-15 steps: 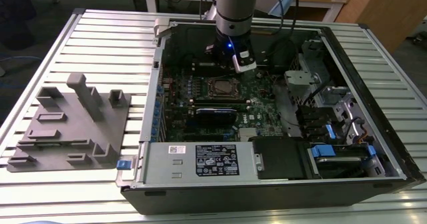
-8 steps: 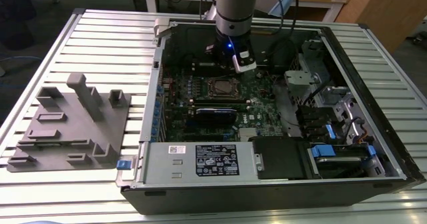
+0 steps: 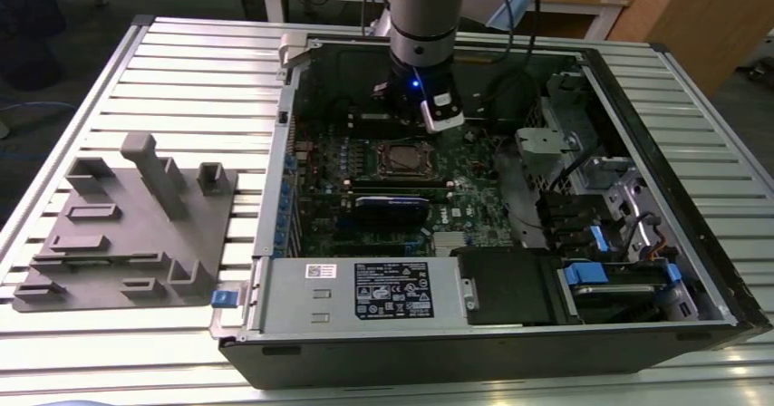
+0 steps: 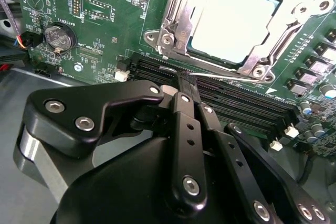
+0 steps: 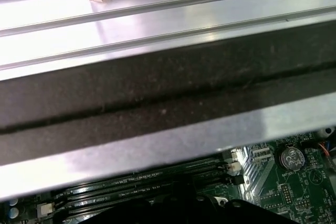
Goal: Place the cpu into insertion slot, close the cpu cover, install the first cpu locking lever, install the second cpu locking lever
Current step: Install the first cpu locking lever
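Observation:
The cpu (image 4: 231, 19), a pale silver square, sits in the insertion slot (image 3: 400, 159) on the green board. The cpu cover (image 4: 177, 22) lies flat around it as a metal frame with the chip showing through its window. A thin wire locking lever (image 4: 226, 76) runs along the socket's edge beside the black memory slots (image 4: 236, 100). My gripper (image 4: 181, 83) has its black fingers (image 4: 181, 129) pressed together, with the tips right at that lever wire. In the exterior view the gripper (image 3: 415, 120) hangs just beyond the socket's far side.
The open computer case (image 3: 677, 152) walls in the board on all sides. A power supply (image 3: 362, 288) fills its near edge, and drive bays and cables (image 3: 604, 234) crowd the exterior view's right. A grey fixture (image 3: 133, 216) lies on the slatted table (image 3: 181, 71). A coin cell (image 4: 59, 36) sits on the board.

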Motion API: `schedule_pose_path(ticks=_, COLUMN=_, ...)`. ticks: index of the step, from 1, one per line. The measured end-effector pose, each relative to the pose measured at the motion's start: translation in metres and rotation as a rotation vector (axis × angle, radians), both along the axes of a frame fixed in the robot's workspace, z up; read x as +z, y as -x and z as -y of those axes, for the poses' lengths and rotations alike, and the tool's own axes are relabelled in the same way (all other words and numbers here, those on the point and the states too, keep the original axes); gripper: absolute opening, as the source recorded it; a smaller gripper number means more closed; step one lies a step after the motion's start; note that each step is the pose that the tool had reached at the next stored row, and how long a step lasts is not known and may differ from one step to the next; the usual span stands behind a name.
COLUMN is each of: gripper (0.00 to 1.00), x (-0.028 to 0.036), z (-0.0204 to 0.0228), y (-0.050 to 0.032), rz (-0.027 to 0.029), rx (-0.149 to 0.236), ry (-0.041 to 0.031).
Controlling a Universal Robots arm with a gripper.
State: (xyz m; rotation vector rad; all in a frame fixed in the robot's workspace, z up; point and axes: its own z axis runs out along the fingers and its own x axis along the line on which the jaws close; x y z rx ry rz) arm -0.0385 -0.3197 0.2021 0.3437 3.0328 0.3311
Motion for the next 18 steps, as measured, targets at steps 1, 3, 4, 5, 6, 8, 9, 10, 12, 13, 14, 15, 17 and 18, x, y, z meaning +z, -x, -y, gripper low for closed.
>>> schedule_pose_path(ticks=1, gripper=0.11, x=0.0, z=0.0, y=0.0005, rz=0.0, rx=0.0, ry=-0.0001)
schedule_pose_path(ticks=3, gripper=0.11, x=-0.0001, z=0.0, y=0.0019, rz=0.0002, rx=0.0, ry=-0.0001)
schedule_pose_path(ticks=4, gripper=0.11, x=-0.0001, z=0.0, y=0.0027, rz=0.0003, rx=0.0, ry=0.0)
schedule_pose_path(ticks=5, gripper=0.11, x=-0.0002, z=0.0, y=0.0033, rz=0.0004, rx=0.0, ry=0.0)
schedule_pose_path(ticks=6, gripper=0.11, x=-0.0003, z=0.0001, y=0.0035, rz=0.0005, rx=0.0, ry=0.0)
schedule_pose_path(ticks=8, gripper=0.11, x=-0.0005, z=0.0004, y=0.0035, rz=0.0012, rx=0.0, ry=0.0)
schedule_pose_path(ticks=9, gripper=0.11, x=-0.0006, z=0.0007, y=0.0035, rz=0.0013, rx=0.0, ry=0.0001)
schedule_pose_path(ticks=10, gripper=0.11, x=-0.0007, z=0.0012, y=0.0035, rz=0.0014, rx=0.0, ry=0.0001)
schedule_pose_path(ticks=12, gripper=0.11, x=-0.0012, z=0.0017, y=0.0035, rz=0.0018, rx=0.0, ry=-0.0001)
schedule_pose_path(ticks=13, gripper=0.11, x=-0.0014, z=0.0018, y=0.0035, rz=0.0019, rx=-0.001, ry=-0.0002)
schedule_pose_path(ticks=14, gripper=0.11, x=-0.0014, z=0.0019, y=0.0035, rz=0.0018, rx=-0.001, ry=0.0)
schedule_pose_path(ticks=15, gripper=0.11, x=-0.0015, z=0.002, y=0.0035, rz=0.0018, rx=-0.003, ry=0.0001)
schedule_pose_path(ticks=17, gripper=0.11, x=-0.0016, z=0.0021, y=0.0035, rz=0.0015, rx=-0.013, ry=0.0004)
schedule_pose_path(ticks=18, gripper=0.11, x=-0.0017, z=0.0021, y=0.0036, rz=0.0016, rx=-0.02, ry=0.0004)
